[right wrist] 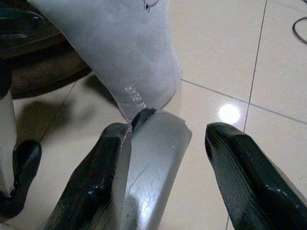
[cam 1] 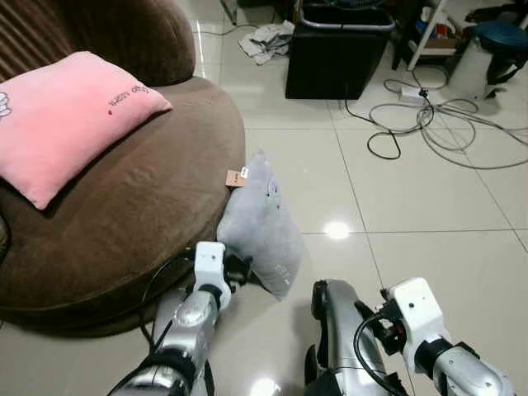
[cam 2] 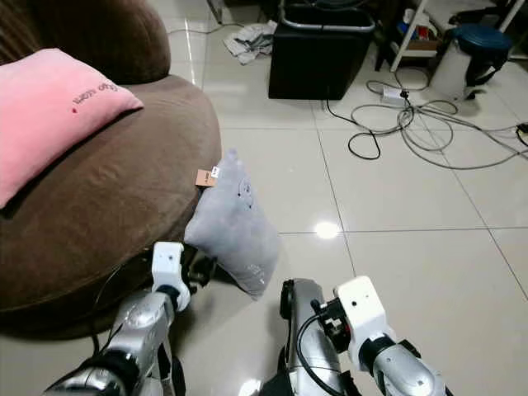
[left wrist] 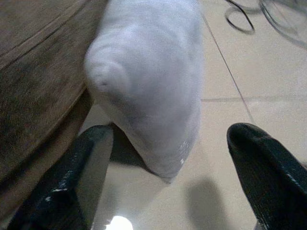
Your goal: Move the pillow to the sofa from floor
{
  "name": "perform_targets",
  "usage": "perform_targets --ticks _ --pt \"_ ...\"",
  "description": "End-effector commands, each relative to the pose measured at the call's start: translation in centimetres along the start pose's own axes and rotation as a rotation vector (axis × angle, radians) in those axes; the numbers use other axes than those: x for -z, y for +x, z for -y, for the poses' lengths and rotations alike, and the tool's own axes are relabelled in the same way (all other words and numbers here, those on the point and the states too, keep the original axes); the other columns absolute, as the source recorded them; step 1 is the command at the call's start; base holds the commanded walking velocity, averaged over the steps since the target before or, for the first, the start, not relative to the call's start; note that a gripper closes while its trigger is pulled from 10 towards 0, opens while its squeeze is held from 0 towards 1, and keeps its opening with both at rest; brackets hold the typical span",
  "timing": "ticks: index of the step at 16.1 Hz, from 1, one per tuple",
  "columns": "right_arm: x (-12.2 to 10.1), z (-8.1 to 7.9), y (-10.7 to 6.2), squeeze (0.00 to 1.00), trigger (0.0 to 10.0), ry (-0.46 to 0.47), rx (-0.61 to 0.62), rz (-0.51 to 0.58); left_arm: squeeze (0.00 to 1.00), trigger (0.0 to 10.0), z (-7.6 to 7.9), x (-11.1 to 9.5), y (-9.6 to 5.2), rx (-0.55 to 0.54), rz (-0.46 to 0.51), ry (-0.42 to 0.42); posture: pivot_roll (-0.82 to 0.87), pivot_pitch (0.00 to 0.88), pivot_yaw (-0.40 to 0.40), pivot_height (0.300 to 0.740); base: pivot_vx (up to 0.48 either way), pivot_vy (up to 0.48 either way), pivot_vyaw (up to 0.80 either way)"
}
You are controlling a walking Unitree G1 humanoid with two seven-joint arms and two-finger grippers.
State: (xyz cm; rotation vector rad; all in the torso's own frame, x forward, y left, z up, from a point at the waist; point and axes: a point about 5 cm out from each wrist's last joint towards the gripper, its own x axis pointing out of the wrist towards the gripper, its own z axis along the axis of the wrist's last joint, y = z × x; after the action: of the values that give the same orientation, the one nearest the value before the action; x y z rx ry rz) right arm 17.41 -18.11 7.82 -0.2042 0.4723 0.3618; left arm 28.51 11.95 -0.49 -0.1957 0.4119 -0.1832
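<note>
We see a grey pillow (cam 1: 261, 224) standing on edge on the glossy tiled floor (cam 1: 412, 198), leaning against the rounded front of a brown sofa (cam 1: 140, 206), a small tan tag (cam 1: 237, 176) showing at its upper edge. A pink pillow (cam 1: 62, 120) already lies on the sofa's seat, well apart from the grey one.

Our left gripper (left wrist: 163, 177) hangs low just before the grey pillow's lower corner, its two black fingers (left wrist: 84, 175) spread wide, one beside the sofa's base and the other over bare tile; they grasp nothing, though the pillow's corner dips between them in the left wrist view. Our right gripper (right wrist: 168, 167) sits lower and to the right, its fingers (right wrist: 249, 177) likewise parted and empty, with a silver part of the robot's body (right wrist: 153, 163) between them and the pillow's bottom corner just beyond.

Farther back we make out a black bin (cam 1: 338, 49), a crumpled cloth (cam 1: 268, 40) on the floor beside it, and a tangle of cables (cam 1: 437, 124) running across the tiles to the right.
</note>
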Motion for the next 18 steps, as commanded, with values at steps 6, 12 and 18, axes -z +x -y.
perform_targets --ticks 6,12,18 --pt "-1.3 -0.4 -2.4 0.0 10.0 -0.03 -0.006 0.012 1.0 10.0 -2.1 -1.6 0.5 -0.197 0.069 -0.305 -0.3 0.17 -0.039 0.51 0.0 0.0 0.0" --pt "-3.5 -0.5 -5.0 0.0 10.0 -0.084 -0.017 0.036 1.0 10.0 -3.1 -2.8 0.9 -0.294 0.084 -0.374 -0.42 0.173 -0.104 0.51 0.0 0.0 0.0" --pt "-5.2 0.1 -6.5 0.0 10.0 -0.126 -0.013 0.048 0.0 10.0 -3.8 -3.4 0.9 -0.378 0.099 -0.347 -0.5 0.161 -0.151 0.51 0.0 0.0 0.0"
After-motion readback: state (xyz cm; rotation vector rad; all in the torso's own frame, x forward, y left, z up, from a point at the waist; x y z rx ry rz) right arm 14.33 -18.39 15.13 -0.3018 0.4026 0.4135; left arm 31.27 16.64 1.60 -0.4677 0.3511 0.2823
